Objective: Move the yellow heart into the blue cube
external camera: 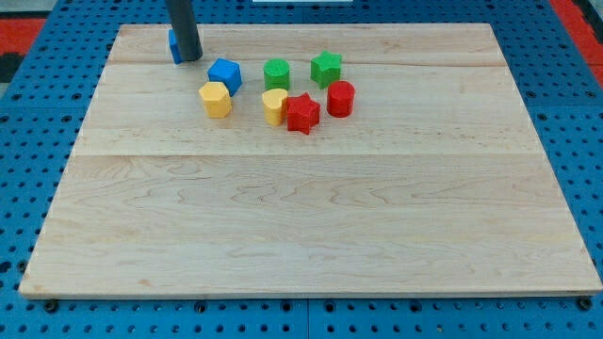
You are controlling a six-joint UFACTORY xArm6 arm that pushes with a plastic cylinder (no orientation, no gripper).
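Rod's tip (191, 58) stands at the far left, touching only a blue block (173, 45) half hidden behind it; it grasps nothing. Yellow heart (274, 105) sits against the red star (302, 113), well right of the blue cube (224, 73). Pushing looks not yet begun.

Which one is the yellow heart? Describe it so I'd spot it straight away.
Find the wooden board, then the cluster of blocks near the view's top. The yellow heart sits below the green cylinder, touching the red star on its right. The other yellow block stands apart, further left.
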